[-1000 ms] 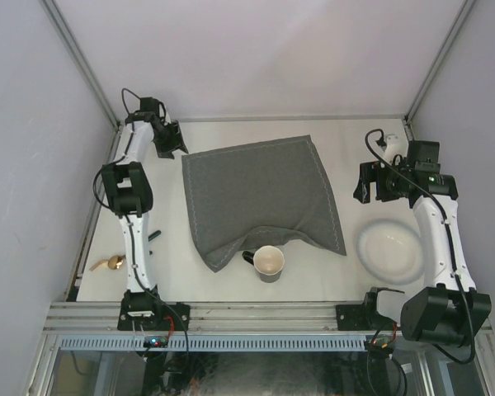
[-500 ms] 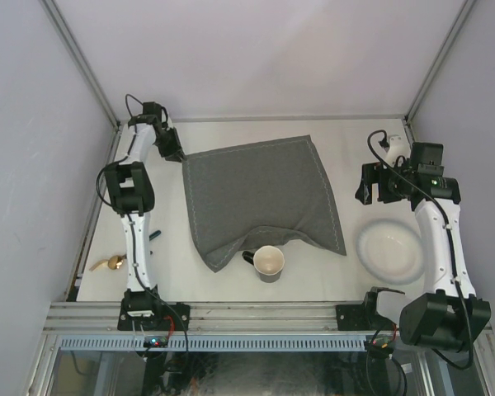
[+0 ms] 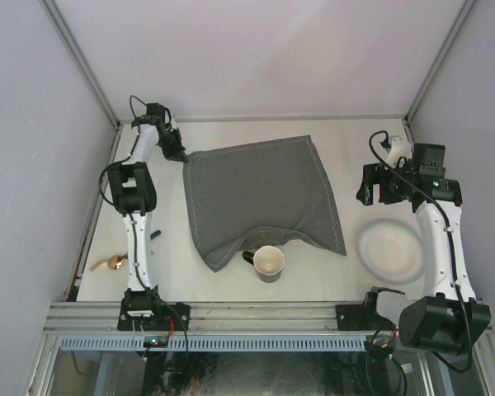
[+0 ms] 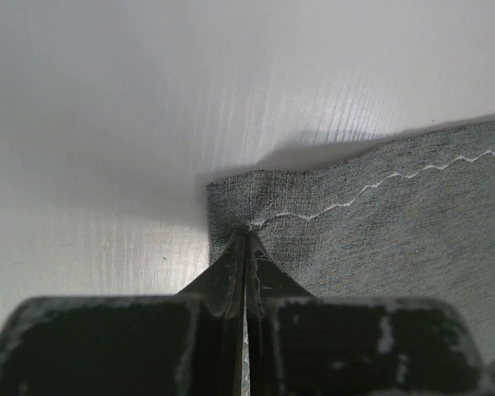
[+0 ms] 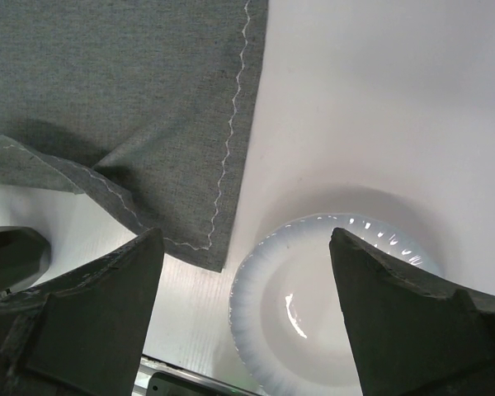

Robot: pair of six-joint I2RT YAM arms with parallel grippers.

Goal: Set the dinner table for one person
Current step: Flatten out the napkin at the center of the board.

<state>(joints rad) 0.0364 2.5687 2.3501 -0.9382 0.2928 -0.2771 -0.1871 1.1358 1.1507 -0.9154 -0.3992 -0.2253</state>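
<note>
Tabletop [image 3: 346, 136], filling the enclosure floor, where we see the left fingers [image 4: 238, 266] pinched shut on the far-left corner of the grey mat [image 3: 264, 194]; the right fingers [image 5: 91, 305] stand wide apart, empty, near a white bowl [image 3: 390, 252].

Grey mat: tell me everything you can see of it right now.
The mat is square grey woven cloth with white zigzag stitching along its edges. It lies skewed on the table, mostly flat, with its near edge folded and rumpled beside the mug. The left gripper is shut on its far-left corner. The plate sits apart, off its near-right corner.
</note>
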